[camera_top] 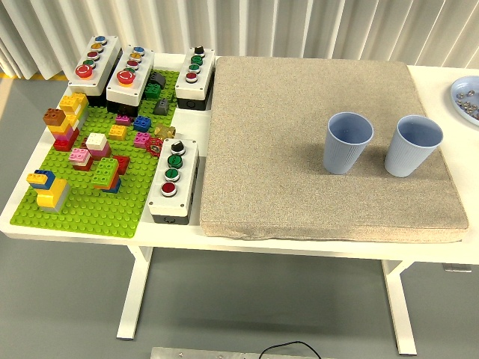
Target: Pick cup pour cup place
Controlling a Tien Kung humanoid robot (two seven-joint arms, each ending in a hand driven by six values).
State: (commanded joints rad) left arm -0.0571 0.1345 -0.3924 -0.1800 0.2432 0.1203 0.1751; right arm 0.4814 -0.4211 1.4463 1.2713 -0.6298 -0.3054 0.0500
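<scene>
Two light blue ribbed cups stand upright on a beige mat (pixel 299 149). The left cup (pixel 348 143) is right of the mat's middle. The right cup (pixel 412 145) stands close beside it, near the mat's right edge, with a small gap between them. I cannot see inside either cup well enough to tell its contents. Neither of my hands is in view.
A green brick baseplate (pixel 82 206) with several coloured bricks fills the table's left side. Several grey button boxes stand around it, one (pixel 174 180) next to the mat's left edge. A blue plate (pixel 465 97) with small parts sits at the far right edge.
</scene>
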